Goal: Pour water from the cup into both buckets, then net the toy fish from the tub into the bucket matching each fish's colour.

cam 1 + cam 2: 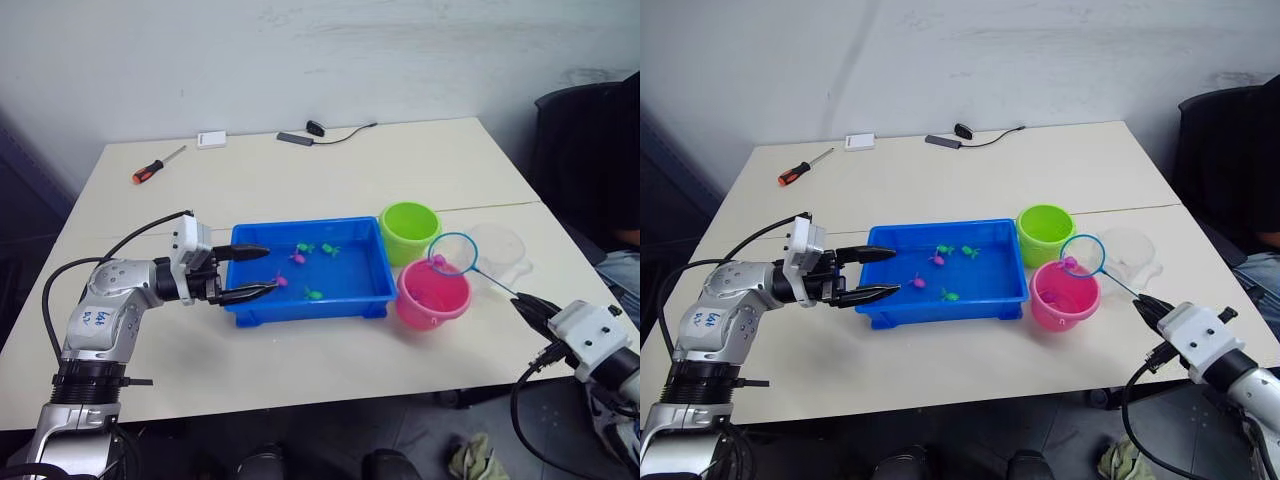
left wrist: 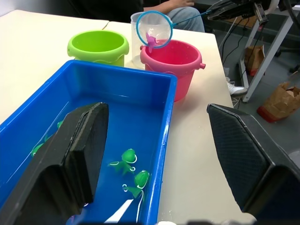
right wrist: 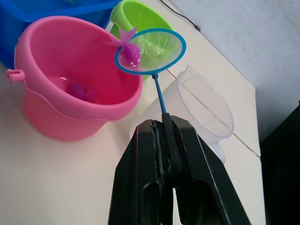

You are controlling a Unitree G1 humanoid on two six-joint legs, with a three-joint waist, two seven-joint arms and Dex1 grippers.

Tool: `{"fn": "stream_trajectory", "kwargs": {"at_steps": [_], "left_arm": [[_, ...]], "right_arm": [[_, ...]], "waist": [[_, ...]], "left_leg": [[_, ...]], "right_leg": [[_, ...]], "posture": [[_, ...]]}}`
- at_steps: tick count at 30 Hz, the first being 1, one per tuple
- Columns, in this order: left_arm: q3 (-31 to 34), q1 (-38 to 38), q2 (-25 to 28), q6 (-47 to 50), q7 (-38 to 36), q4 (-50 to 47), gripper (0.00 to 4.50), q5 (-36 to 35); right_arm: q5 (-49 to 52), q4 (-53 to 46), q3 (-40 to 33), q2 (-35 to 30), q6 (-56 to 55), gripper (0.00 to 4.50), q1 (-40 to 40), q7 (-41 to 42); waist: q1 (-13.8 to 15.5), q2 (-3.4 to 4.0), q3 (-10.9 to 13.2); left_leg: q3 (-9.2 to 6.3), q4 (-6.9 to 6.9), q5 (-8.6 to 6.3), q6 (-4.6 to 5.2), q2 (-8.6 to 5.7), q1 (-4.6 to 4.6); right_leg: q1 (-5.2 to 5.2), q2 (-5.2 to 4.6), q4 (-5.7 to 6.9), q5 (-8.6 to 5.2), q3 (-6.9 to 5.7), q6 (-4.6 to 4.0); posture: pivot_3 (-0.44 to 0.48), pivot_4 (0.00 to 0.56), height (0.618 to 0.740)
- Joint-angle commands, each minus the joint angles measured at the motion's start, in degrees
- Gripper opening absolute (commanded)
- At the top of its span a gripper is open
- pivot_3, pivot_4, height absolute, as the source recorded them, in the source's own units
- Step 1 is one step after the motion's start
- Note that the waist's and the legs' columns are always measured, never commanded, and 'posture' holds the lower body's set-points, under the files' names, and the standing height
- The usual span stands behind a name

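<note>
On the tabletop (image 1: 300,170), the blue tub (image 1: 306,305) sits at frame centre, its left end between the spread fingers of the left gripper (image 1: 252,272). The right gripper (image 3: 161,140), lower right, clamps the net (image 3: 151,50). Its pink fish (image 3: 130,53) rides at the hoop's rim above the pink bucket (image 1: 432,297); a careless tilt might drop it outside.

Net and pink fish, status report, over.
Right end effector shut on net handle. Net holds pink fish over the pink bucket. Left end effector open, straddling tub wall. Nothing in the way.
</note>
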Motion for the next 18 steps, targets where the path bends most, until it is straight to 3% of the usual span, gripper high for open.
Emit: {"fn": "stream_trajectory", "kwargs": {"at_steps": [1,9,18], "left_arm": [[0.2,-1.21,0.17,-1.03,-0.33,0.06,3.67,0.0],[-0.17,-2.28,0.09,-1.72,-0.8,1.48,3.67,0.31],[-0.68,-2.74,-0.23,-2.12,-0.84,2.15,3.67,0.61]], "right_arm": [[-0.41,-0.08,-1.15,0.3,-5.45,0.0,0.49,-1.07],[-5.98,2.68,-1.99,-2.27,-16.23,0.0,2.24,-1.84],[-16.24,9.57,-0.85,-6.61,-29.16,0.0,-1.57,-7.61]], "waist": [[0.02,0.02,-0.01],[0.02,0.02,-0.01],[0.01,0.02,0.0]], "left_leg": [[0.0,0.0,0.01,0.0,-0.01,0.0],[-0.01,0.01,0.01,0.01,-0.03,0.04],[-0.02,0.06,0.04,0.01,-0.03,0.05]], "right_leg": [[0.01,0.0,0.02,0.01,0.0,0.03],[-0.02,-0.01,0.01,0.02,-0.01,0.05],[0.05,0.04,0.02,0.04,-0.02,0.07]], "posture": [[0.0,0.15,0.733],[0.0,0.15,0.733],[0.0,0.15,0.733]]}}
